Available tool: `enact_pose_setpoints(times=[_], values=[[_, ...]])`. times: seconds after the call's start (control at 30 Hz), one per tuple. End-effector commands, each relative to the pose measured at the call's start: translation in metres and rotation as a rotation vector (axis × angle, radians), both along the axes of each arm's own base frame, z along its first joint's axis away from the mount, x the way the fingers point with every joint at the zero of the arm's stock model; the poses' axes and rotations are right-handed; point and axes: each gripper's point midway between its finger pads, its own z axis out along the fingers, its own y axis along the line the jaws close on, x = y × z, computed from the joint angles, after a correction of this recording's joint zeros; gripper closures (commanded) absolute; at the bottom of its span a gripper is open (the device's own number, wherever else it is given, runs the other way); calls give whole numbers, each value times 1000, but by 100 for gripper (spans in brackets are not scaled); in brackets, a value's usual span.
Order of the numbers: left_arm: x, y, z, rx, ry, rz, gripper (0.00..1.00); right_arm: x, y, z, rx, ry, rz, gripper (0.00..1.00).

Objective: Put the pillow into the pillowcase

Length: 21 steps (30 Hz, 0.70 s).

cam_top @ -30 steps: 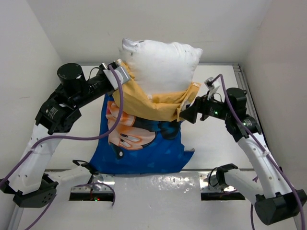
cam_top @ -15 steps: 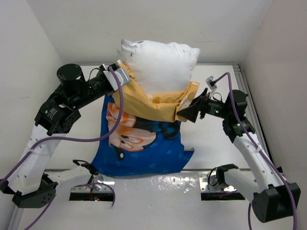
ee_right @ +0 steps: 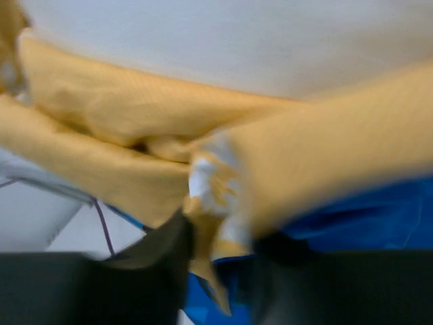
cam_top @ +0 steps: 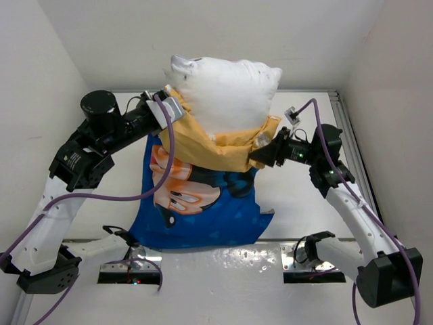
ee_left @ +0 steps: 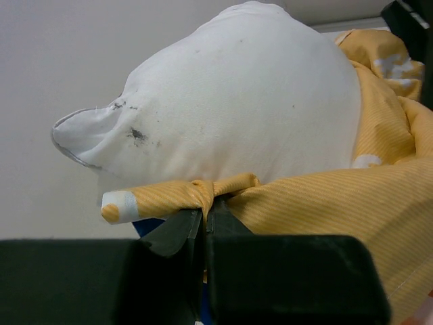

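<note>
The plump white pillow (cam_top: 226,88) stands half out of the pillowcase (cam_top: 203,203), whose orange inside is folded back in a cuff around the pillow's lower half. The blue mouse-print side hangs down towards the table. My left gripper (cam_top: 168,101) is shut on the orange rim at the pillow's left; the left wrist view shows the fingers (ee_left: 205,210) pinching a fold of pillowcase (ee_left: 325,196) under the pillow (ee_left: 237,101). My right gripper (cam_top: 260,157) is at the cuff's right end. In the blurred right wrist view its jaws (ee_right: 220,237) straddle an orange fold of pillowcase (ee_right: 325,156); contact is unclear.
White walls close the table (cam_top: 304,196) in at the back, left and right. A metal rail (cam_top: 348,135) runs along the right side. Purple cables (cam_top: 166,156) trail from both arms, the left one across the pillowcase.
My right gripper has moved left into the cuff's right end and its jaws have narrowed around the orange fold. The left gripper, pillow and pillowcase have stayed put.
</note>
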Motion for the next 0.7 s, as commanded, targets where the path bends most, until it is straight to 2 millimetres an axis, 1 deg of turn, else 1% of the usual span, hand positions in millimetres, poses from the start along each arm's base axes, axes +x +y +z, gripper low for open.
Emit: enact_pose_setpoints(times=[0.0, 0.03, 0.07, 0.1, 0.13, 0.17, 0.2, 0.23, 0.27, 0.3, 0.33, 0.37, 0.4, 0.43, 0.47, 0.5, 0.53, 0.57, 0.6, 0.63, 0.67], values=[[-13, -2, 31, -58, -79, -33, 100, 27, -9, 12, 51, -19, -154, 74], [-11, -1, 32, -69, -78, -21, 100, 30, -12, 15, 57, -26, -176, 88], [-6, 3, 34, -89, -68, 21, 100, 39, -20, 17, 50, -34, -241, 100], [-2, 5, 39, -114, -81, 46, 100, 44, -25, 23, 47, -54, -274, 100], [4, 11, 42, -148, -72, 90, 100, 54, -34, 40, 47, -109, -315, 100], [14, 21, 48, -176, -81, 164, 100, 65, -40, 49, 45, -126, -348, 100], [26, 26, 61, -208, -117, 214, 100, 78, -50, 92, 66, -210, -404, 100], [36, 37, 74, -225, -159, 279, 100, 89, -59, 120, 84, -250, -444, 100], [64, 47, 77, -220, -181, 398, 100, 122, -80, 132, 85, -245, -514, 100], [66, 71, 133, -302, -325, 466, 100, 128, -108, 225, 153, -407, -593, 100], [71, 80, 162, -349, -380, 501, 100, 136, -120, 268, 190, -476, -623, 100], [79, 89, 189, -402, -420, 520, 100, 141, -131, 307, 228, -527, -648, 100], [75, 98, 250, -503, -525, 514, 100, 185, -148, 317, 246, -504, -681, 100], [65, 112, 282, -559, -611, 518, 100, 129, -160, 433, 358, -751, -699, 100], [45, 116, 321, -635, -769, 470, 100, 119, -168, 464, 409, -822, -716, 100], [31, 121, 335, -657, -842, 460, 100, 116, -180, 485, 458, -896, -736, 100], [24, 123, 340, -653, -890, 463, 100, 73, -191, 517, 538, -988, -753, 100], [-45, 144, 364, -716, -1014, 432, 100, 44, -191, 530, 562, -1080, -735, 100], [-21, 137, 348, -684, -1001, 443, 100, 95, -213, 484, 533, -936, -805, 100], [-24, 140, 347, -655, -993, 466, 100, 27, -199, 502, 527, -1081, -836, 100], [-19, 139, 342, -625, -943, 474, 100, 19, -199, 493, 490, -1118, -862, 100]])
